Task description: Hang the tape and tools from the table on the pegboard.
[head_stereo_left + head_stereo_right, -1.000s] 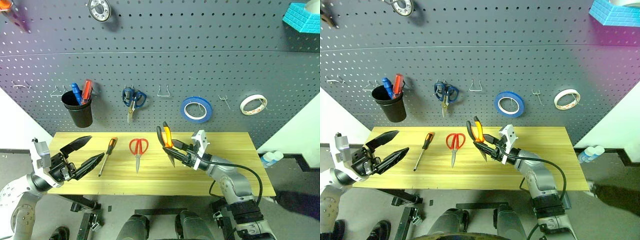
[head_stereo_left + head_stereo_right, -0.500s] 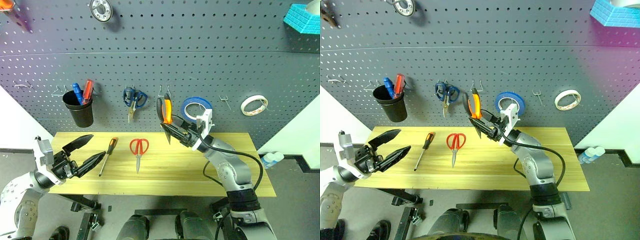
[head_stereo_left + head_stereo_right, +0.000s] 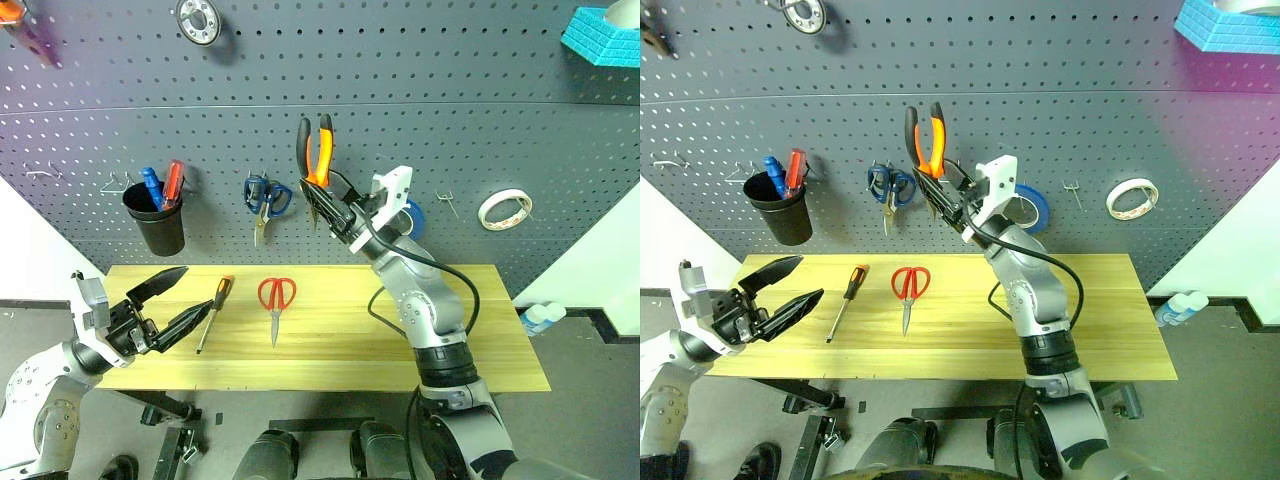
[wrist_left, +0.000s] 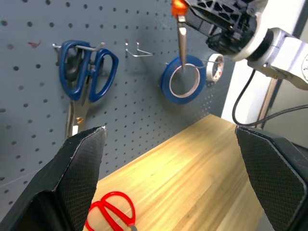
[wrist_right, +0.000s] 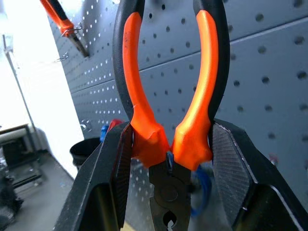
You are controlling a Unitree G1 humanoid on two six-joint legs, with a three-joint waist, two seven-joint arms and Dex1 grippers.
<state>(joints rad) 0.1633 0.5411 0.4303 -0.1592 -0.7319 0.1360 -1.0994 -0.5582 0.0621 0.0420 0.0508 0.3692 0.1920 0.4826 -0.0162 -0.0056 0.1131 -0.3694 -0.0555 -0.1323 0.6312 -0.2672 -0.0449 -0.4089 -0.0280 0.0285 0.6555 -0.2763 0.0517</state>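
gripping the orange-and-black pliers [image 3: 317, 160] near their pivot, the right gripper [image 3: 335, 212] is raised in front of the pegboard [image 3: 420, 90], handles pointing up and the steel nose pointing down below the fingers. just beside it toward the robot's right, partly behind the wrist, the blue tape roll [image 4: 182, 86] hangs on the board, with an empty wire hook [image 4: 136, 50] and the blue-handled scissors [image 3: 264, 200] on its other side. below it on the wooden table [image 3: 480, 340] lie the red-handled scissors [image 3: 276, 301] and the orange-and-black screwdriver [image 3: 216, 309]. the left gripper [image 3: 167, 306] hovers at the table's left edge, just beside the screwdriver, its fingers spread wide and holding nothing.
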